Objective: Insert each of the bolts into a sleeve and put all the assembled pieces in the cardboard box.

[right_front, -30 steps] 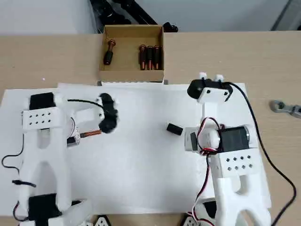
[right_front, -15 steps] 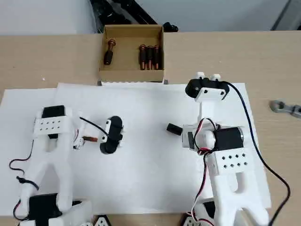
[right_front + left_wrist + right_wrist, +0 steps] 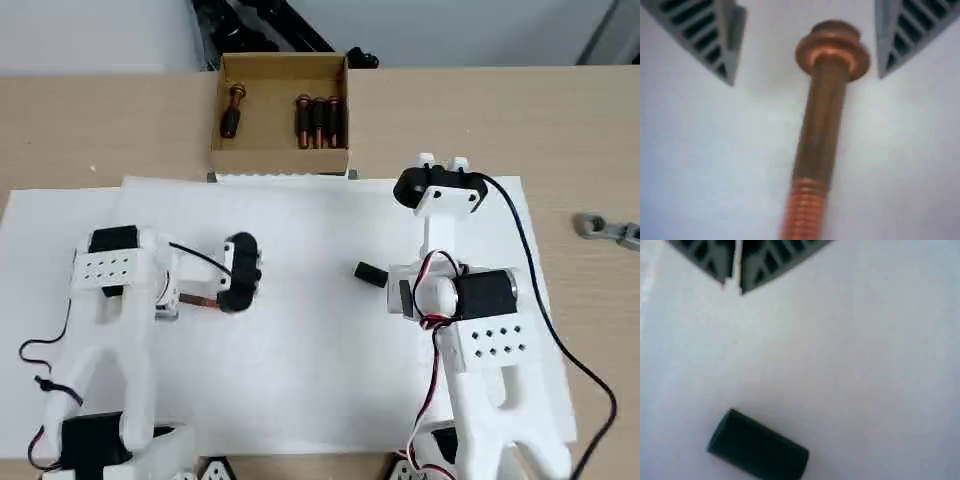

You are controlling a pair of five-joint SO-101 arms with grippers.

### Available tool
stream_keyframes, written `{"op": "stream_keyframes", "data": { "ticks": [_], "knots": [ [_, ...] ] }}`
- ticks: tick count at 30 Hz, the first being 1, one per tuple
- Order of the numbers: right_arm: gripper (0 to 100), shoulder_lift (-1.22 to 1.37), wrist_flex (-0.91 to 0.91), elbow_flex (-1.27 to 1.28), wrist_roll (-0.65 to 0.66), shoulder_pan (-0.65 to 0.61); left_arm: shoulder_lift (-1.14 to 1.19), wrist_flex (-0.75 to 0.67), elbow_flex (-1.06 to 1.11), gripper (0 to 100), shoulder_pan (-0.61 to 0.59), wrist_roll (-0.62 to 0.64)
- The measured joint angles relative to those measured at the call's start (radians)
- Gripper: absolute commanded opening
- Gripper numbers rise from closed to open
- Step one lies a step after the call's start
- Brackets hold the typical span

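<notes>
On the table point(image 3: 100, 120), a white sheet point(image 3: 320, 370) formed the work surface. The cardboard box point(image 3: 280, 158) at its far edge held four assembled pieces point(image 3: 318, 122), three side by side and one apart. One bolt point(image 3: 822, 135) and one sleeve point(image 3: 757, 450) lay outside the box, so the step in hand was judged to be the pick-up of the last bolt, late in the task. The left claw point(image 3: 806, 77) was released, its jaws wide apart on either side of the bolt head with a gap showing at each side; it gripped nothing. The right claw point(image 3: 737, 284) was clenched on nothing, jaws together over the sheet. The bolt lay flat on the sheet. The sleeve lay on its side near the right claw, well apart from the bolt. The next move would call for closing the left jaws squarely on the bolt near its head, then aligning the threaded end with the sleeve bore.
</notes>
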Motion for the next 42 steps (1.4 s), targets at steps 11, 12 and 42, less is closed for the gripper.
{"op": "stream_keyframes", "data": {
  "ticks": [11,12,42],
  "knots": [
    [0.4,0.0,0.0,0.0,0.0,0.0,0.0,0.077,-0.144,18,0.052,0.741],
    [0.4,0.0,0.0,0.0,0.0,0.0,-0.002,0.11,-0.163,18,0.055,0.852],
    [0.4,0.0,0.0,0.0,0.0,0.0,0.199,0.15,-0.17,21,0.008,2.403]
  ]
}}
